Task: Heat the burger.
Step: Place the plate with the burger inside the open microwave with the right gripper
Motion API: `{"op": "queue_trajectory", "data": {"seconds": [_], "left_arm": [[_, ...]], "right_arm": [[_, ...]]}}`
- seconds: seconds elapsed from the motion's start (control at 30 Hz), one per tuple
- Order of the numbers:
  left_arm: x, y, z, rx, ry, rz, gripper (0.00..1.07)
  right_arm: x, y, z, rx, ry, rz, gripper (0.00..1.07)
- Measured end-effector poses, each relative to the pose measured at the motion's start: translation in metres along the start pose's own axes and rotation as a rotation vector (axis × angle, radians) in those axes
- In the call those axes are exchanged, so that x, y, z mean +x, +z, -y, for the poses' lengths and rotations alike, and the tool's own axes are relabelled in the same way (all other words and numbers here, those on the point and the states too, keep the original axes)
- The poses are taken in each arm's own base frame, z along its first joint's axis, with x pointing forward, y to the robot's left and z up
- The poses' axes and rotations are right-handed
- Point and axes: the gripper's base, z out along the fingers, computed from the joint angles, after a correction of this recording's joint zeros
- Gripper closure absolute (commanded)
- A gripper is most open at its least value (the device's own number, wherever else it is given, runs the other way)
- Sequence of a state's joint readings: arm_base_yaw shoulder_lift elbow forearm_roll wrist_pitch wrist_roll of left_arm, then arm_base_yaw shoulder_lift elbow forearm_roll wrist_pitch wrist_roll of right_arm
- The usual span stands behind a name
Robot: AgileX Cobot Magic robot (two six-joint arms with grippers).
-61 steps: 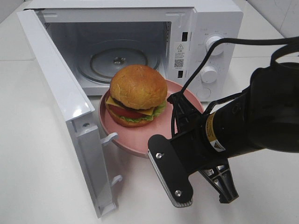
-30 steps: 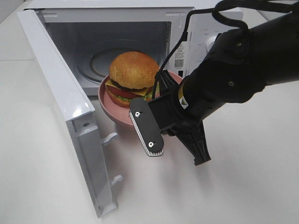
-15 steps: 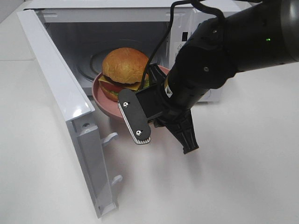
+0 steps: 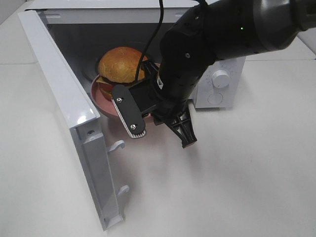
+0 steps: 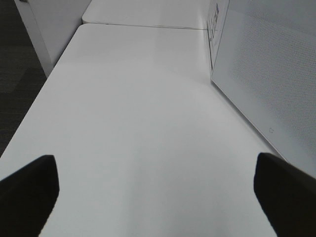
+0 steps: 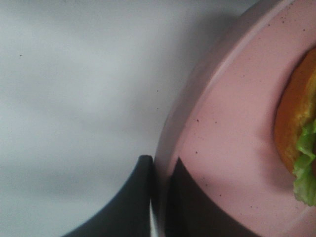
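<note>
Tabletop [image 5: 138, 123] white, matte; floor [image 5: 17, 74] dark.

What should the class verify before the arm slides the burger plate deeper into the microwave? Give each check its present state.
1. Microwave door swung wide open: ok.
2. Right jaws shut on the plate rim: ok.
3. Burger sitting upright on the plate: ok.
4. Plate wholly inside the microwave: not ok, its front edge sticks out.
5. Gap beneath the plate: cannot tell, the arm hides it.
</note>
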State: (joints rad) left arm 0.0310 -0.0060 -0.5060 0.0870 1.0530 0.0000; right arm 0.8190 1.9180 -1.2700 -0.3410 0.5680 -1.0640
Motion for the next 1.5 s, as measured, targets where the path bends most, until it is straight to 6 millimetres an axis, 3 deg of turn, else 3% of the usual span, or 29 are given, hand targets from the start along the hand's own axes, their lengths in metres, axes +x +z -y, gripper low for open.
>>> {"op": "queue_trajectory", "data": {"seconds": [1.17, 1.5], "left_arm": [[0.000, 0.000, 0.000, 0.000, 0.000, 0.000, 0.01], [0.000, 0.000, 0.000, 0.000, 0.005, 0.000, 0.01]], "right_arm": [[-0.014, 0.022, 0.074, 0.055, -0.013, -0.021, 1.07], [-0.008, 0.027, 0.089, 0.090, 0.014, -0.028, 1.07]]}}
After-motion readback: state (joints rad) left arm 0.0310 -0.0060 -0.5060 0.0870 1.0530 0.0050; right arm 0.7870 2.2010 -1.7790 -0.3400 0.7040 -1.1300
